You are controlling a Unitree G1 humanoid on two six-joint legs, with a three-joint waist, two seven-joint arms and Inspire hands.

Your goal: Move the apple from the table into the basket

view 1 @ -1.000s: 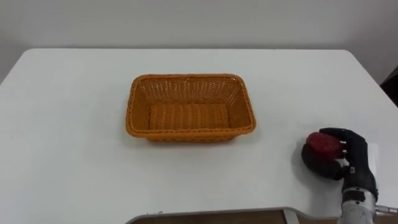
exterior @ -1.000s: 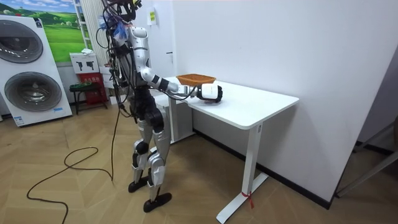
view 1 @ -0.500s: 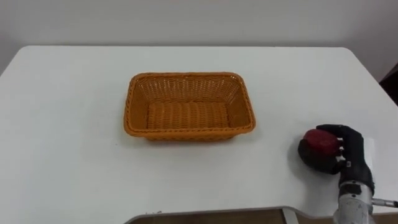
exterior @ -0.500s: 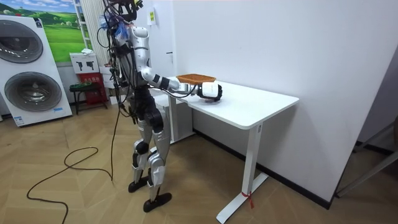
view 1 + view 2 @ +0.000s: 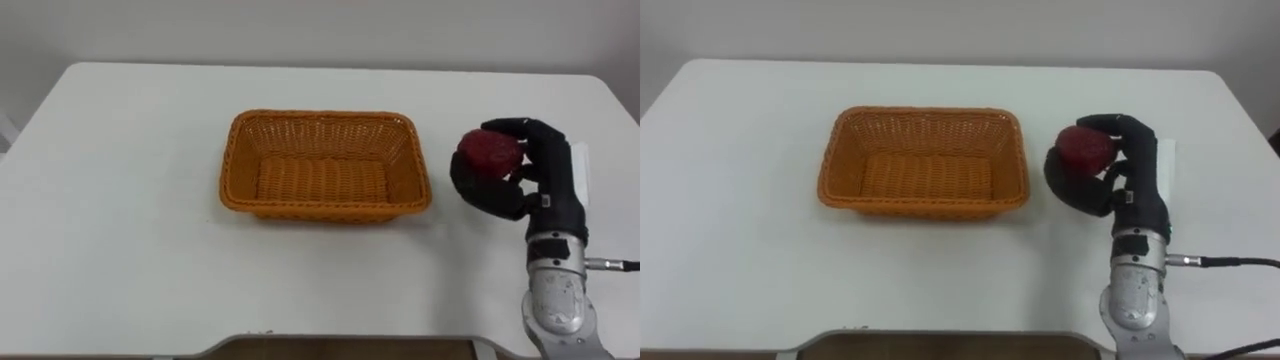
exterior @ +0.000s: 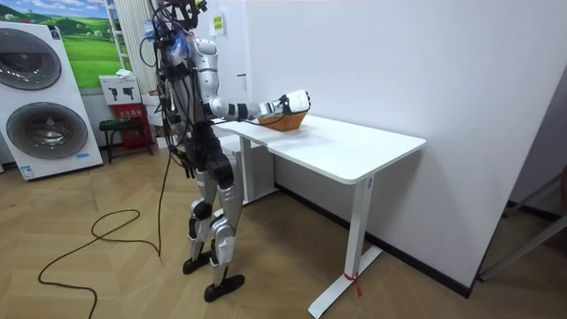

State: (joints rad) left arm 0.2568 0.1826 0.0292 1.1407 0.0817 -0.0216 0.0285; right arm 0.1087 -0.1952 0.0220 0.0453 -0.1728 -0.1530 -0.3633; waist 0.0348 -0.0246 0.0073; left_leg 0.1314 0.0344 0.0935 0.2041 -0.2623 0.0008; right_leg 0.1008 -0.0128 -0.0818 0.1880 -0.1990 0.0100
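White table, toward its right edge: right hand, fingers curled round the red apple, held above the surface just beside the wicker basket. Best carried over the right rim, then released low inside.

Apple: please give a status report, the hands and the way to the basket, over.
Right hand shut on apple, held above table, right of basket. Basket empty, upright. Nothing between apple and basket.
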